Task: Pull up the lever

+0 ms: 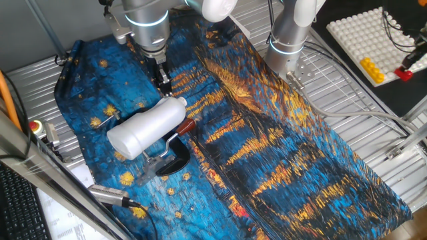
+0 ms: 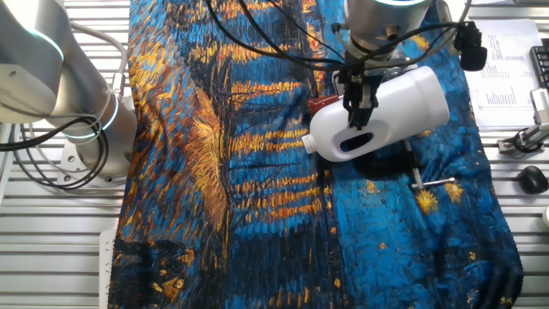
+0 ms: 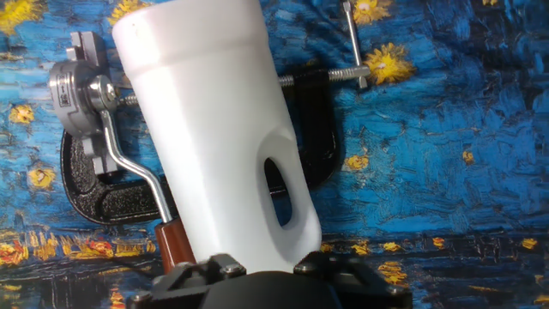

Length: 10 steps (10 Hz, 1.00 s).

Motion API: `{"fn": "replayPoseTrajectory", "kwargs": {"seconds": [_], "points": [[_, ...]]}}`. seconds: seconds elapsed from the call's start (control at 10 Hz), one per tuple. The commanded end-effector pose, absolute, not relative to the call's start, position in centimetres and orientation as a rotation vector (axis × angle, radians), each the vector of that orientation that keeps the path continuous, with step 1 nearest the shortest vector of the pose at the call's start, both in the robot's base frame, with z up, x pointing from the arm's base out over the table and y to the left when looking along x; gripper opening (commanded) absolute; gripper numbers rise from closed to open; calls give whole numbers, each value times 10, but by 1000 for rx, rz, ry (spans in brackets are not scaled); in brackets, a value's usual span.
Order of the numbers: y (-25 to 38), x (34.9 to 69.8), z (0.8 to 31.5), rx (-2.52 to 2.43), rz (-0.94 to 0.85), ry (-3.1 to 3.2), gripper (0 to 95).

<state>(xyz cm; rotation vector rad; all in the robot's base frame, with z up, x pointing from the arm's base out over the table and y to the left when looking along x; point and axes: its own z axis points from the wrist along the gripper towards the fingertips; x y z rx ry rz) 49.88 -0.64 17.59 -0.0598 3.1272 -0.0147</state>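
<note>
The lever is a slim silver arm (image 3: 129,167) ending in a dark-red knob (image 3: 176,246). It lies low beside the big white plastic cylinder (image 3: 223,129), with the knob near the cylinder's neck in one fixed view (image 1: 187,125) and in the other fixed view (image 2: 323,104). My gripper (image 1: 163,85) hangs just above the neck end of the cylinder, a little beyond the knob and touching neither. Its fingers (image 2: 354,107) are apart and empty. In the hand view both fingertips show, apart, at the bottom edge.
A black clamp (image 3: 94,193) with a silver screw (image 3: 352,51) lies under the cylinder on the blue and orange cloth (image 1: 287,153). A silver rod with a cable (image 1: 110,195) lies at the cloth's near corner. A second arm's base (image 1: 288,40) stands behind.
</note>
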Motion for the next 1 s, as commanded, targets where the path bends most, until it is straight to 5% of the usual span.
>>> {"fn": "replayPoseTrajectory", "kwargs": {"seconds": [0.1, 1.0], "points": [[-6, 501, 175, -58, -17, 3127, 0], [-7, 502, 174, -64, -14, 3164, 0]]}}
